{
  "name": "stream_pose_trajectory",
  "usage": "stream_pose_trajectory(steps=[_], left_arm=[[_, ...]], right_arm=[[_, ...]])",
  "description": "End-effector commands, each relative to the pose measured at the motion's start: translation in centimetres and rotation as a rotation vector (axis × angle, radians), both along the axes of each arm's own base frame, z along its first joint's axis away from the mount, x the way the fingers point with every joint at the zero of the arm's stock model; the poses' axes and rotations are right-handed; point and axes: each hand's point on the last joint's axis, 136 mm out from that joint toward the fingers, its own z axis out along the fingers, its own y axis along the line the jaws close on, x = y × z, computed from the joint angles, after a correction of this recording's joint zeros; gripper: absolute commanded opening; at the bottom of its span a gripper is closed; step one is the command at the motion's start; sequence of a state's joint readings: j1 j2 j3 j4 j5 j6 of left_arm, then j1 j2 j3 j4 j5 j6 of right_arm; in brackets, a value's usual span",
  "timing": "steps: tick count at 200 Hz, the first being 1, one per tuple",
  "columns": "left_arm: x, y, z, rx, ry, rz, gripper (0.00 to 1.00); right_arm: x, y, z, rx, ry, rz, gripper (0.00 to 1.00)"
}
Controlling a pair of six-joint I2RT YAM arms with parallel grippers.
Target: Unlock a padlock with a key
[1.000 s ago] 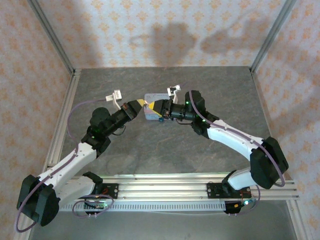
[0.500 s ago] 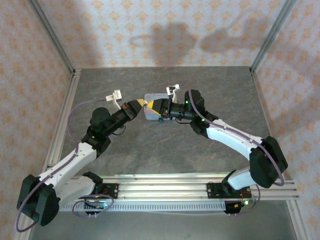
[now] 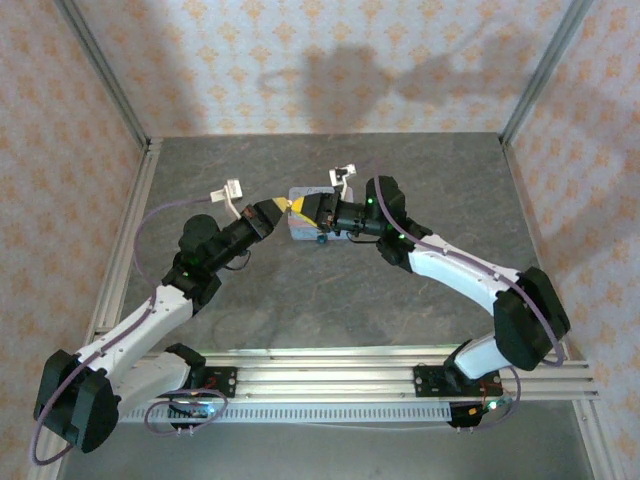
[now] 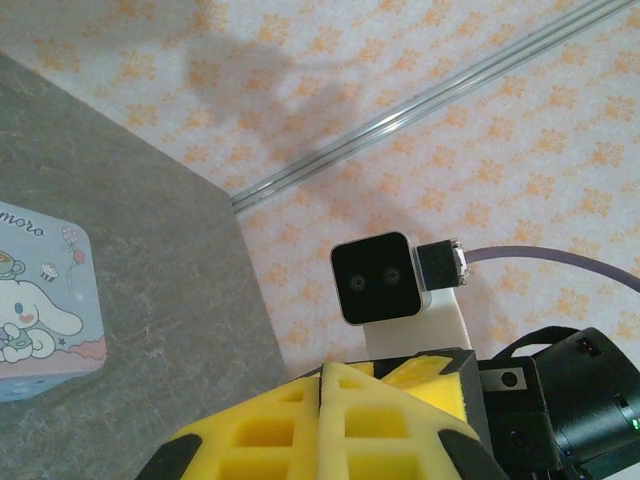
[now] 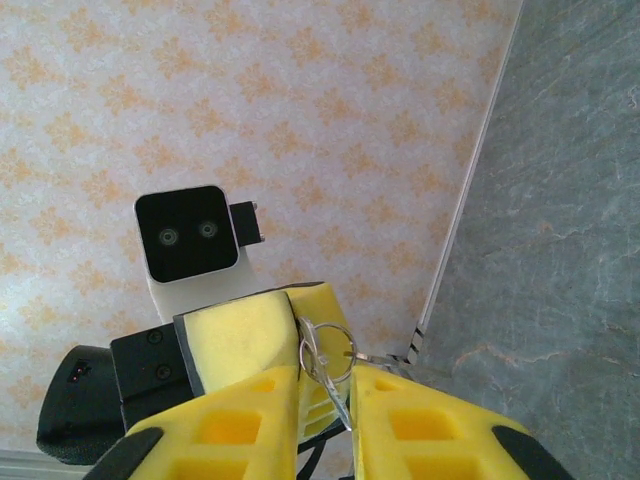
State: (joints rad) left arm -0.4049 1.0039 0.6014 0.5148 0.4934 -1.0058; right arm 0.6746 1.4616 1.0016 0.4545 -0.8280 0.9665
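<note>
Grey table [image 3: 430,170] lies bare out to its rails on every side. Mid-table, the tin [image 4: 40,300] has a lid that reads "moro" above a cartoon dog. My left gripper [image 4: 320,385] is pressed together, just beside my right gripper [image 5: 328,385], which is closing on the key [image 5: 343,405] and its ring [image 5: 325,352]. The padlock [image 3: 320,240] is a bluish speck at the middle of the tin's near edge.

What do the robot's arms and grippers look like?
The left arm and right arm have white shells with bulky black joints, and a thin purple cable runs alongside each. The left gripper and right gripper have yellow fingers moulded with square pockets, trimmed in black. Each wrist carries a small black-faced camera on a white bracket.
</note>
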Motion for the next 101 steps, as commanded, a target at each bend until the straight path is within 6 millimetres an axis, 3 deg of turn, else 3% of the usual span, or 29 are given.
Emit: stream_pose_trajectory(steps=[1,26,62,81,101], left_arm=[[-0.5,0.0,1.7,-0.030,-0.049,-0.016,0.00],[-0.5,0.0,1.5,-0.022,-0.046,-0.018,0.00],[-1.1,-0.2,0.4,0.049,-0.020,-0.037,0.00],[-1.8,0.2,-0.8,0.158,0.008,-0.045,0.00],[-3.0,1.0,-1.7,0.267,0.005,-0.058,0.27]], right_arm=[[-0.3,0.5,3.2,0.067,-0.077,0.021,0.15],[-0.2,0.4,3.1,0.060,-0.075,0.013,0.00],[-0.4,0.1,2.1,-0.063,-0.114,0.016,0.00],[-1.1,-0.6,0.8,-0.239,-0.176,0.062,0.00],[-2.3,-1.8,-0.6,-0.451,-0.261,0.186,0.00]])
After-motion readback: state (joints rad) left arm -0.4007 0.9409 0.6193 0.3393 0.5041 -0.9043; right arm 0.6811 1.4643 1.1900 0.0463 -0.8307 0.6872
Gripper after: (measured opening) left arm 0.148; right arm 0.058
